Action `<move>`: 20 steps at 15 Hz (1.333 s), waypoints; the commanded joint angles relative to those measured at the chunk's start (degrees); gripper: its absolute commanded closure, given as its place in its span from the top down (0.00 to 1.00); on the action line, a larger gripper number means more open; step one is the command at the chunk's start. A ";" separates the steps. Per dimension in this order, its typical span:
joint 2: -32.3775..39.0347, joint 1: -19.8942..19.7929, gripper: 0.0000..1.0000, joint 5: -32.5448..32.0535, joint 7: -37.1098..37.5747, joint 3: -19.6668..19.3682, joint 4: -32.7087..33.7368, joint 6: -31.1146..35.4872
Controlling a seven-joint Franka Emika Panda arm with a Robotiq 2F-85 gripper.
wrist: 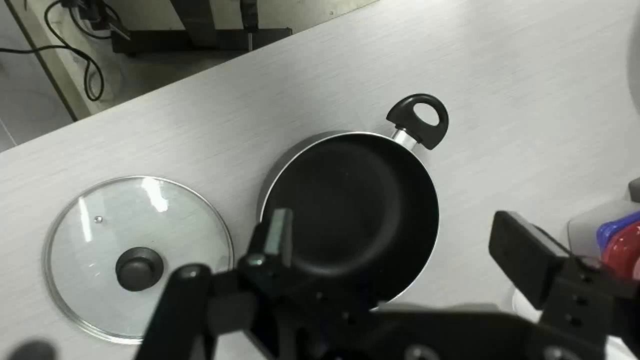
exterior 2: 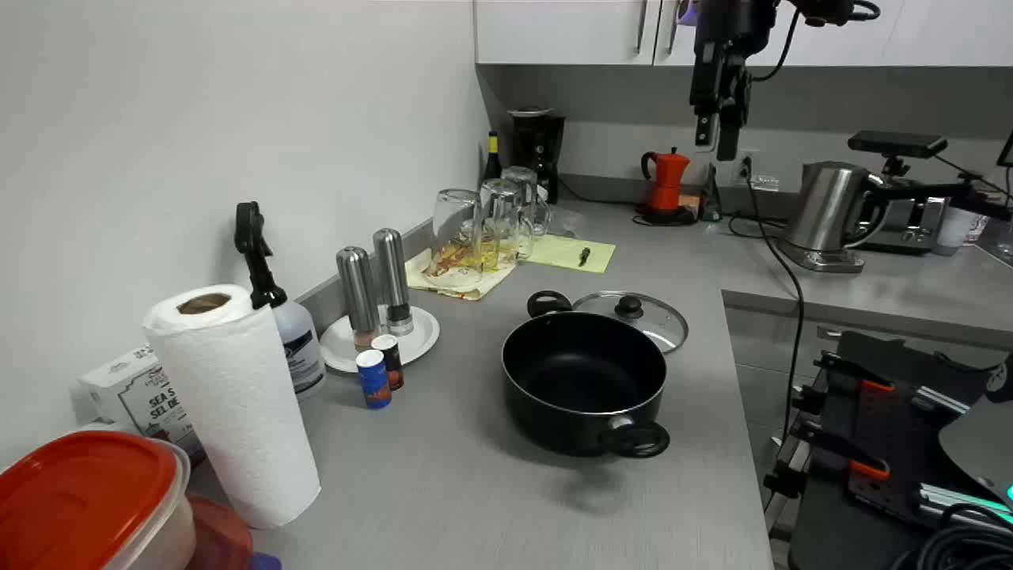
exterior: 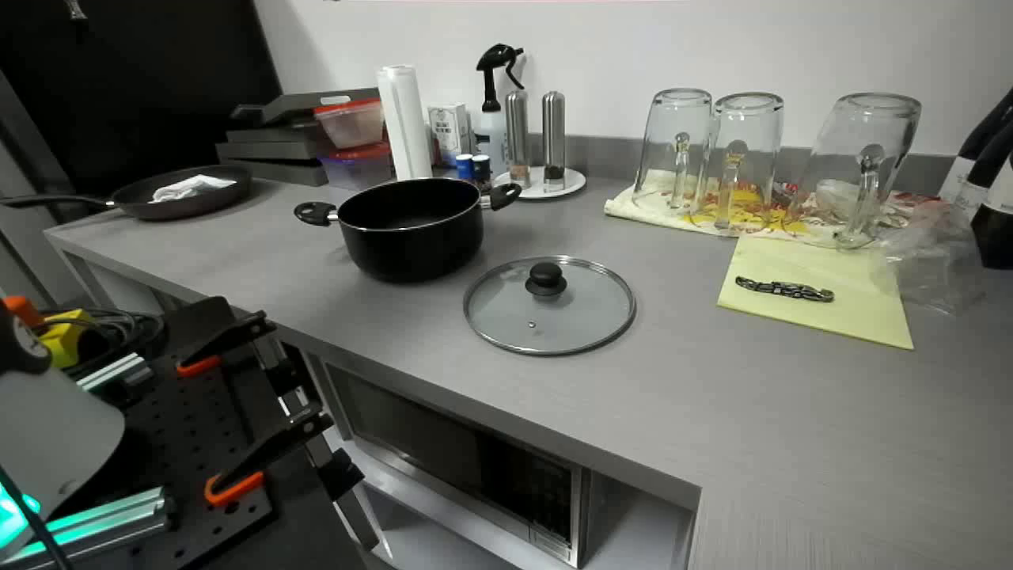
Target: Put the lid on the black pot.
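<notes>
The lid [exterior: 574, 317] is clear glass with a metal rim and black knob, lying flat on the grey counter, knob up. It also shows in an exterior view [exterior 2: 659, 318], partly behind the pot, and in the wrist view [wrist: 170, 225]. The black pot [exterior: 418, 252] stands upright beside the lid, uncovered, with two side handles. It also shows in an exterior view [exterior 2: 582, 368] and the wrist view [wrist: 345, 190]. My gripper [wrist: 397, 235] is open and empty, its fingers wide apart. In an exterior view the gripper [exterior 2: 718, 142] hangs high above the counter.
A paper towel roll [exterior 2: 237, 419], a plate with two mills [exterior 2: 423, 336] and small shakers [exterior 2: 373, 380] stand near the pot by the wall. Upturned glass mugs [exterior: 736, 158] stand behind the lid. A dark pan [exterior: 182, 194] sits at the counter's far end.
</notes>
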 commanded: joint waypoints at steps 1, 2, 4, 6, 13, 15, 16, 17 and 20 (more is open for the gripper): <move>0.00 -0.82 1.00 0.23 -0.23 0.70 0.16 -0.16; 0.00 -0.82 1.00 0.23 -0.23 0.70 0.19 -0.16; 0.00 -0.82 1.00 0.23 -0.23 0.70 0.19 -0.16; 0.00 -0.82 1.00 0.23 -0.23 0.70 0.19 -0.16; 4.43 -2.77 1.00 -0.95 0.37 0.11 1.44 1.86; 7.19 -4.03 1.00 -2.03 1.27 -0.02 1.80 4.59; 8.89 -4.74 1.00 -2.46 1.88 -0.19 1.96 6.49; 10.29 -5.28 1.00 -2.89 2.40 -0.34 2.13 7.83; 15.03 -6.96 1.00 -4.77 5.01 -0.90 2.33 13.52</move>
